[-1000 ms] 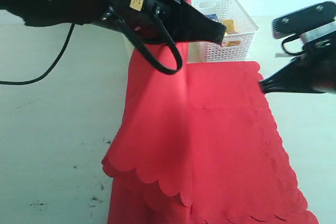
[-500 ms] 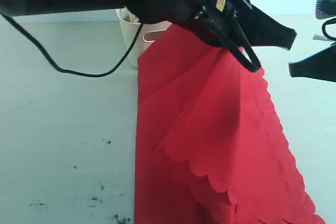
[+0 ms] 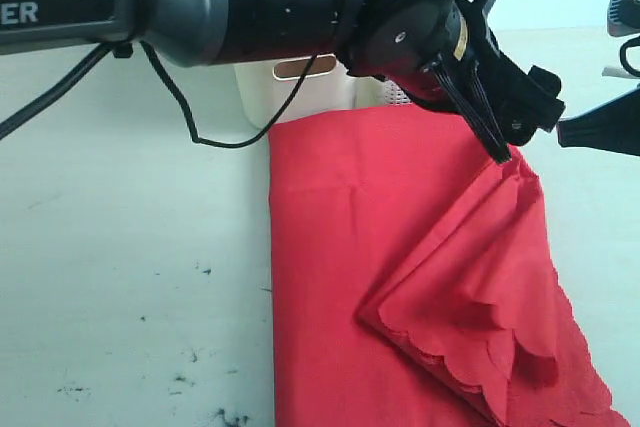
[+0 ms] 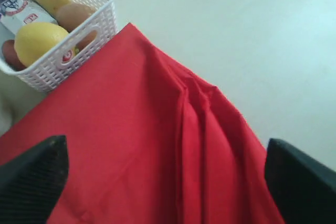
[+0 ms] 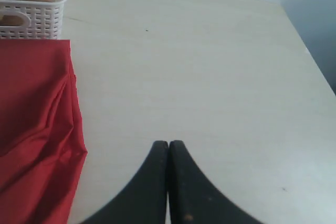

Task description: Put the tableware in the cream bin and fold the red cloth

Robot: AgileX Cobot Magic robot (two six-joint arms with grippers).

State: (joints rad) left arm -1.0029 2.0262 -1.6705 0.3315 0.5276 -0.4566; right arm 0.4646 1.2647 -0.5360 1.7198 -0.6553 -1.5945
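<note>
Lying flat on the tabletop [image 3: 120,247], the red cloth [image 3: 350,247] is partly folded, 1 scalloped corner doubled back over itself in bunched layers. The cream bin [image 3: 300,87] stands just beyond the cloth's far end, toward the tabletop's far edge. A white lattice basket [image 4: 79,40] sits at 1 far corner of the cloth. The left claw [image 4: 165,182] hangs over the cloth, its 2 fingers [image 4: 31,177] spread wide, released. The right claw [image 5: 168,182] is clenched and empty over bare tabletop just beside the cloth's edge.
</note>
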